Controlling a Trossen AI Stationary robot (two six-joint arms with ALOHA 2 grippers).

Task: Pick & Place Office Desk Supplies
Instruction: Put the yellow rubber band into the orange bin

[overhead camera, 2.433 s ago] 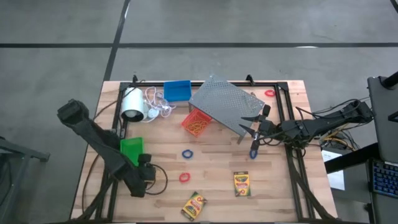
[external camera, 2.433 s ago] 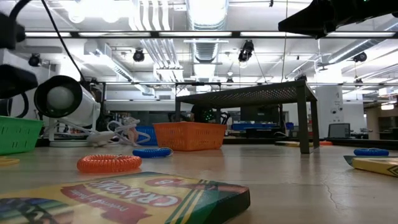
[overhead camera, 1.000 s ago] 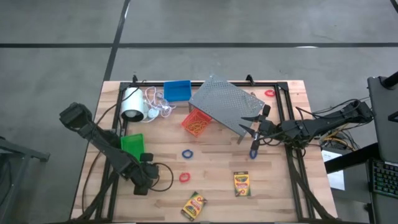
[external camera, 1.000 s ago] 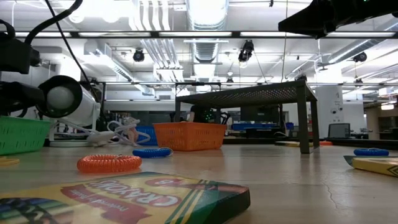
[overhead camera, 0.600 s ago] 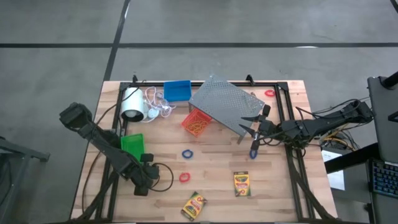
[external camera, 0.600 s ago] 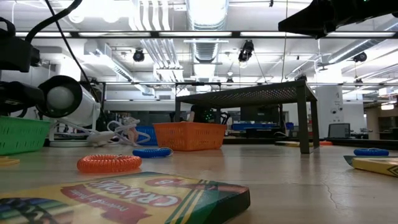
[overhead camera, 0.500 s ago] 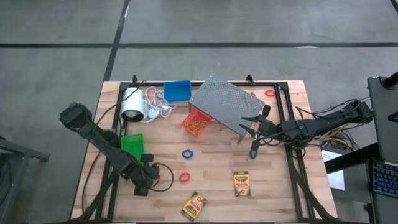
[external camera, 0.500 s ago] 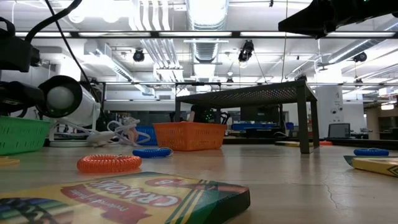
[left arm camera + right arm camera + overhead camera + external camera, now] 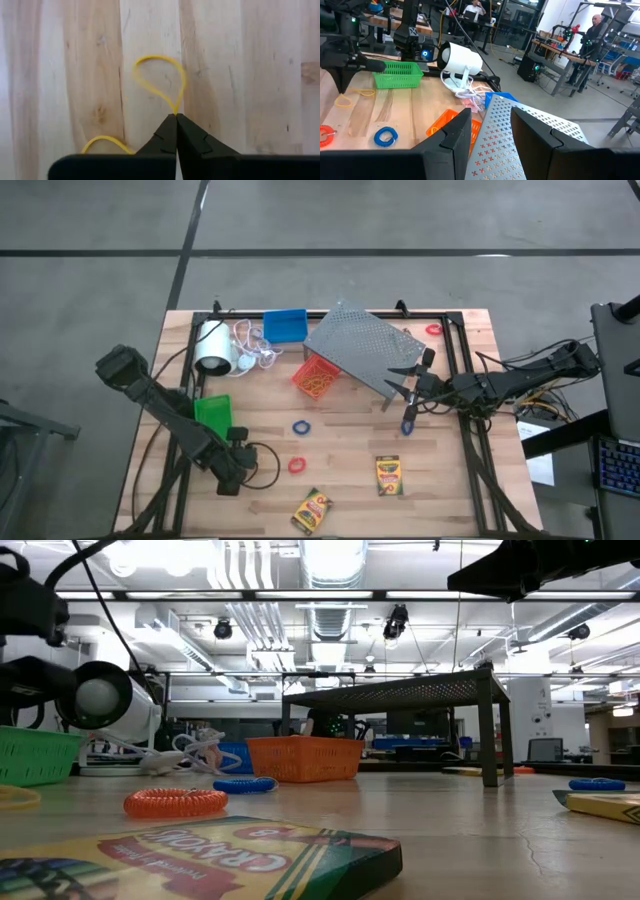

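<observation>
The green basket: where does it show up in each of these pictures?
High view: green basket on the table's left side, beside the left arm.
Low view: far left edge.
Left wrist view: not in it.
Right wrist view: far across the table.
Shared landmark: the white lamp, just beyond the basket.

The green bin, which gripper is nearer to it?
Left. The left gripper sits just in front of the green bin; the right gripper is across the table by the grey rack.

A pale wooden plank desk [image 9: 350, 450] stands on a grey concrete floor [image 9: 400, 220] crossed by dark lines. Beyond it, long bright ceiling lights [image 9: 330, 560], exposed ducts, and distant cluttered workbenches [image 9: 555, 52] with people.
</observation>
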